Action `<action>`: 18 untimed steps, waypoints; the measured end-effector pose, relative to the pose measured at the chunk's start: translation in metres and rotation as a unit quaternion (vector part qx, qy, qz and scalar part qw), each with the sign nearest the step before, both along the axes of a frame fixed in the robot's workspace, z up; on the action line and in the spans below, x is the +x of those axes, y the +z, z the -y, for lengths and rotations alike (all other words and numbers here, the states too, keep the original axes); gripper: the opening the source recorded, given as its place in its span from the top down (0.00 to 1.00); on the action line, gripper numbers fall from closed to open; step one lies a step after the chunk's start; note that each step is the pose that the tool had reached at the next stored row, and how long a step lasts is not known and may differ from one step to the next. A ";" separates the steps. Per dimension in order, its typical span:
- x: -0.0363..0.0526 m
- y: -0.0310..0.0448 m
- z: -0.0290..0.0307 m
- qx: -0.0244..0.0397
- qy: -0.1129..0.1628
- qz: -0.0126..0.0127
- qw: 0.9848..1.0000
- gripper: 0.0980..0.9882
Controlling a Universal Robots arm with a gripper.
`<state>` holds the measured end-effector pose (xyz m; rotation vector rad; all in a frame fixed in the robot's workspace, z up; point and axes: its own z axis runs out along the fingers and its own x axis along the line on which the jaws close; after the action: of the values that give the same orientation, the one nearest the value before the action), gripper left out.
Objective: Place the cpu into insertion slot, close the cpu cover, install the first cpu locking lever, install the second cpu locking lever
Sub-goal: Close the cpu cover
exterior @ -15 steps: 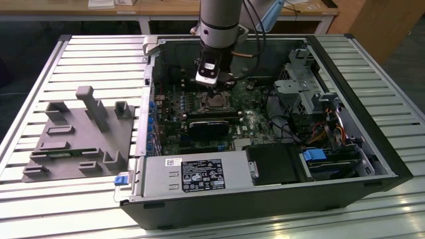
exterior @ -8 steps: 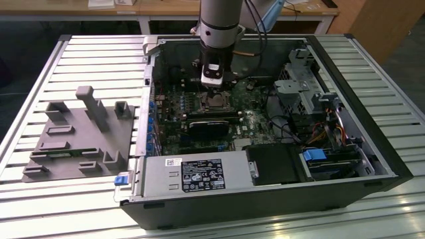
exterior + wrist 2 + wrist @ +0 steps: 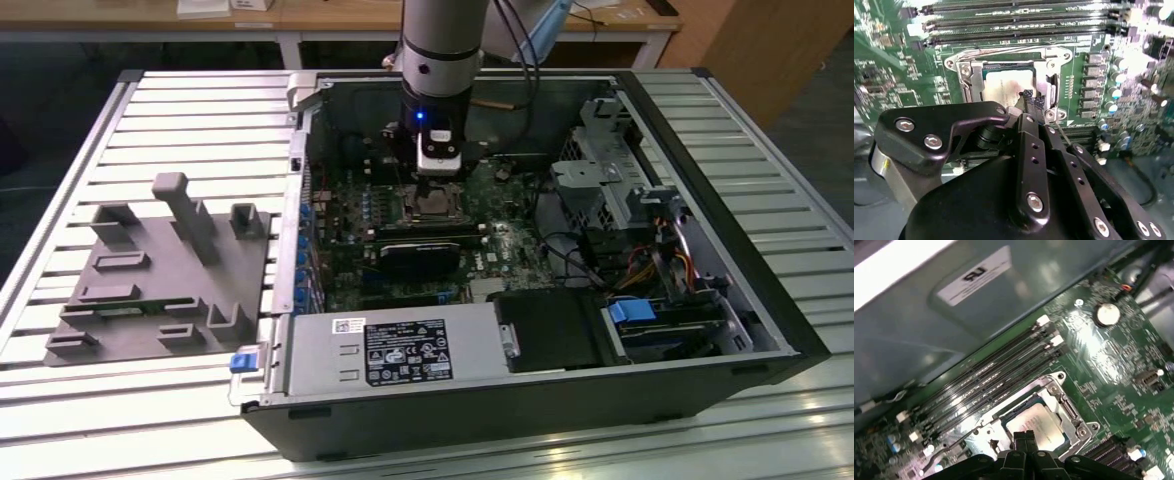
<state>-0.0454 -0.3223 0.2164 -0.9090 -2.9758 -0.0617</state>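
Right now the arm is reaching straight down into the open computer case (image 3: 747, 300), which sits on the slatted surface (image 3: 174, 120). The gripper (image 3: 438, 170) hangs low over the motherboard, directly above the insertion slot (image 3: 979, 85). In both wrist views the jaws are pressed together with nothing between them, and their dark tips sit right at one edge of the cpu (image 3: 1006, 85). The cpu lies flat in the slot with its dull grey top facing up. The silvery cpu cover (image 3: 1069, 407) frames it on all sides and seems to lie flat around the chip, though I can't tell whether it is latched. The long black memory slots (image 3: 994, 372) run just beside the socket. Over on the exterior view's left, a grey fixture block (image 3: 160, 270) rests on the surface, right beside the case. The grey power supply (image 3: 334, 350) fills the case's near corner.
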 end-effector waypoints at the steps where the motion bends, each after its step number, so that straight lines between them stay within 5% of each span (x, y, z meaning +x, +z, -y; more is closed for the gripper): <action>1: 0.0000 0.0000 0.0000 0.000 0.009 0.000 1.000 1.00; 3: 0.0000 -0.0006 0.0000 0.000 0.049 0.000 0.999 1.00; 7: 0.0000 -0.0010 0.0000 0.000 0.081 0.004 0.997 1.00; 12: 0.0000 -0.0011 0.0000 -0.001 0.111 0.014 0.994 1.00; 18: 0.0000 -0.0013 0.0000 -0.002 0.150 0.025 0.988 1.00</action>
<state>-0.0454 -0.3223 0.2151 -0.4554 -3.1220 -0.0735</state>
